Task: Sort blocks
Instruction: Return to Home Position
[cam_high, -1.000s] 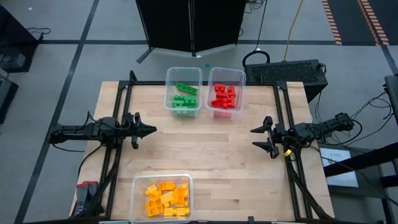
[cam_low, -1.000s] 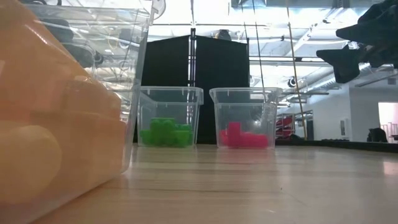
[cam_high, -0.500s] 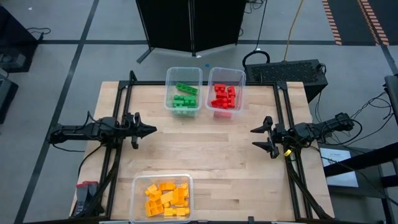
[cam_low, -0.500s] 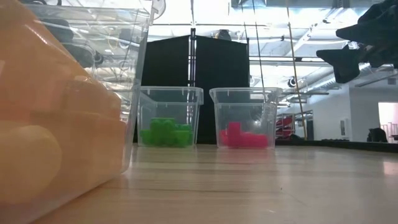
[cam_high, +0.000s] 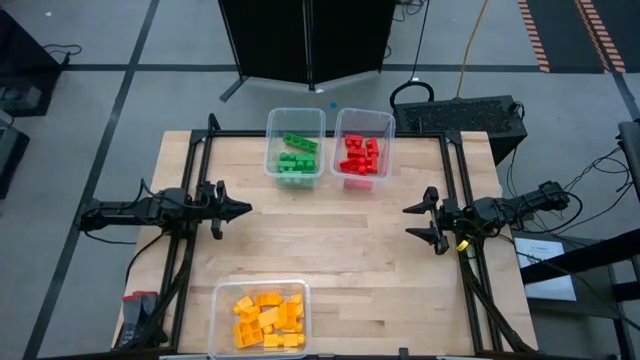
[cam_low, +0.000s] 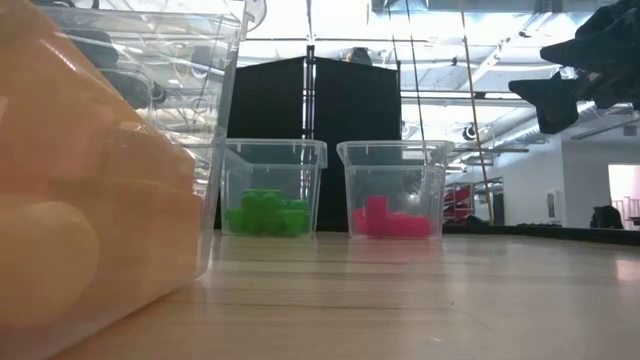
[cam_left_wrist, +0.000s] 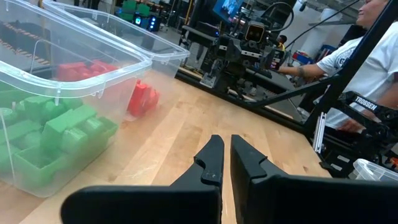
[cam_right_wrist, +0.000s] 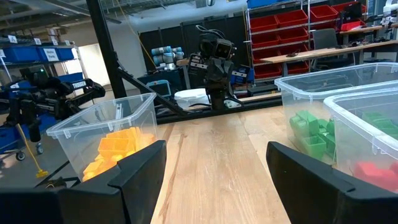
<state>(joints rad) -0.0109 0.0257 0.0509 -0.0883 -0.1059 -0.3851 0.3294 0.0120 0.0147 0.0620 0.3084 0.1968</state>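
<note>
- three clear tubs stand on the counter (cam_high: 330, 250): two side by side at the far edge and one alone at the near edge, left of centre.
- the far left tub (cam_high: 271, 135) holds the green blocks (cam_high: 296, 156), the far right tub (cam_high: 389, 135) holds the red blocks (cam_high: 361, 156), and the near tub (cam_high: 219, 310) holds the yellow-orange blocks (cam_high: 268, 320).
- black frame rails (cam_high: 195, 160) run near to far along both sides of the counter, under my arms.
- a black panel (cam_high: 305, 35) stands on the floor beyond the far edge, and a black case (cam_high: 465, 112) sits behind the far right corner.
- a person in a white shirt (cam_left_wrist: 367, 56) shows beyond the right side of the counter, past my right arm.
- my left claw (cam_high: 246, 209) hangs over the left side and points right. its fingers are drawn together with only a sliver between them, and it holds nothing.
- my right claw (cam_high: 411, 221) hangs over the right side and points left. its fingers are spread wide and it holds nothing. from table height it sits well above the wood.
- the stretch of counter between the two claws is open wood, and both claws are well apart from every tub.
</note>
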